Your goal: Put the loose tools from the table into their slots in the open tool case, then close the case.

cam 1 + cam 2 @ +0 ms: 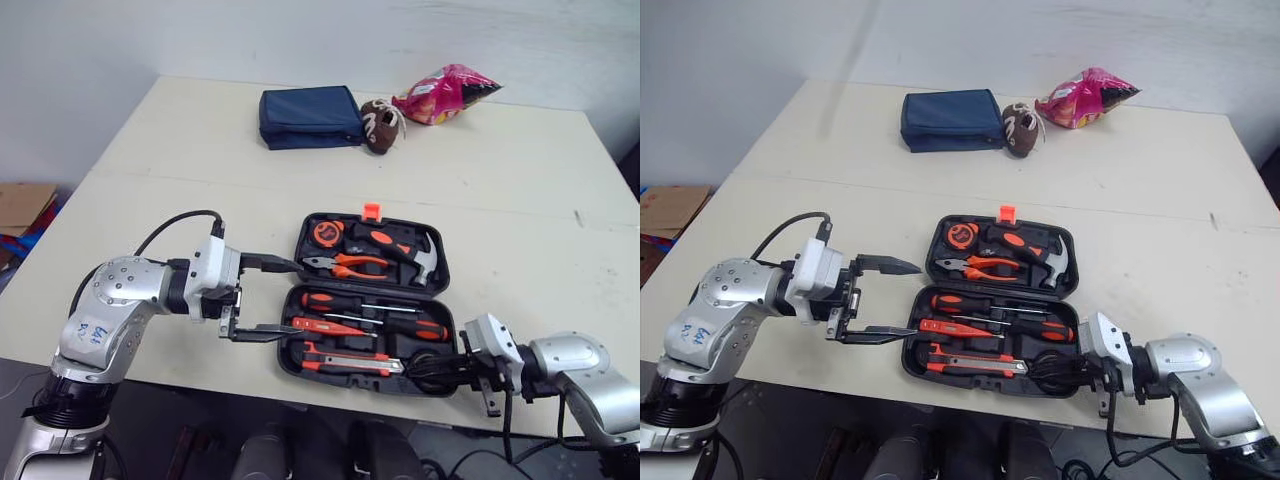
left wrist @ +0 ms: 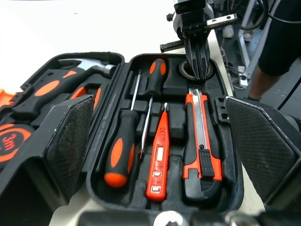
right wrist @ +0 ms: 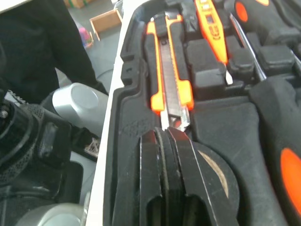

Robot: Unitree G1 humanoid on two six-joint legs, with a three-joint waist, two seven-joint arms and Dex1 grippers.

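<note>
The right gripper (image 3: 165, 136) is shut and empty over the black tape roll (image 3: 214, 176), which sits in a corner recess of the tool case (image 3: 127, 122). The left gripper (image 1: 916, 298) is spread wide and empty, with the case just ahead of its fingertips.

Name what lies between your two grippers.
Left wrist view: the case's near tray with two screwdrivers, tester pen and utility knife; right gripper is shut and empty over the tape roll.
</note>
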